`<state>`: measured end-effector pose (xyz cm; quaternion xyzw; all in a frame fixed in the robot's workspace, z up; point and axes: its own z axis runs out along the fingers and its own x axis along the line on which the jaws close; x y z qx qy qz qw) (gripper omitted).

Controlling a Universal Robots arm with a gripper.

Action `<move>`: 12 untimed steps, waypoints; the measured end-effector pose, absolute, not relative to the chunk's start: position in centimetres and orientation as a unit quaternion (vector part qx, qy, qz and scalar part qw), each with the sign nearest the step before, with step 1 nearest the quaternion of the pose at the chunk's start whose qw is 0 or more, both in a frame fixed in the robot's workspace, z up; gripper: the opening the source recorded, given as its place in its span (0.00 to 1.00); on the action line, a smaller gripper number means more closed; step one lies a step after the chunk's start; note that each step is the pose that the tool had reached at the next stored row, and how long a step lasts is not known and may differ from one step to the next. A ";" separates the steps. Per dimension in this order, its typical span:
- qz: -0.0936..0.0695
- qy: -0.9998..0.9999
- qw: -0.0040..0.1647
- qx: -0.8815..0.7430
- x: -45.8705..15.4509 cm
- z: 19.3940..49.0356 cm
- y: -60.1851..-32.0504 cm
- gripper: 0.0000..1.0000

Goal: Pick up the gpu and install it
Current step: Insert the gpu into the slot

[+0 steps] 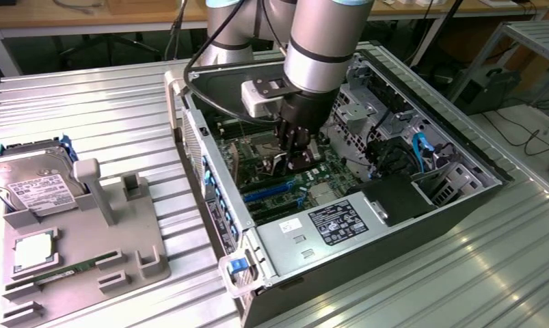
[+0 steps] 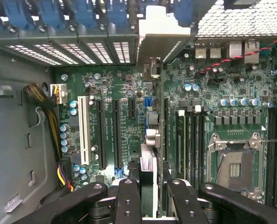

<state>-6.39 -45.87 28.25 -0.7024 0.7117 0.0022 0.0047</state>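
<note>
Now arm upright inside the case [image 1: 284, 273], gripper [image 2: 153, 196] clamped on the gpu [image 2: 150, 140] edge-on over the motherboard [image 2: 110, 116].

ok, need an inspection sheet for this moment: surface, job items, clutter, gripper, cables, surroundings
surface: ribbed metal table, bearing an open PC case and a grey parts holder.
job's things: gpu stands edge-on between the fingers above the motherboard, its pale bracket at the case's rear slot openings.
clutter: hard drive, CPU and memory stick sit in the holder.
grippers: gripper inside the case, shut on the gpu.
cables: black cable along the arm; blue cables and a sleeved bundle inside the case.
surroundings: benches and floor cables behind.
</note>
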 end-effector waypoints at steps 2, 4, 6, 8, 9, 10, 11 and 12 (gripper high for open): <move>0.002 0.712 0.005 -0.703 -6.5 28.1 -45.9 0.27; 0.002 0.712 0.005 -0.703 -6.6 27.9 -45.9 0.27; 0.002 0.712 0.004 -0.703 -6.6 27.8 -45.9 0.27; 0.002 0.712 0.004 -0.703 -6.7 27.7 -45.9 0.27; 0.002 0.712 0.004 -0.703 -6.8 27.6 -45.9 0.27; 0.002 0.712 0.004 -0.703 -6.9 27.6 -45.9 0.27; 0.002 0.712 0.004 -0.703 -7.0 27.5 -45.9 0.27; 0.002 0.712 0.004 -0.703 -7.0 27.4 -45.9 0.27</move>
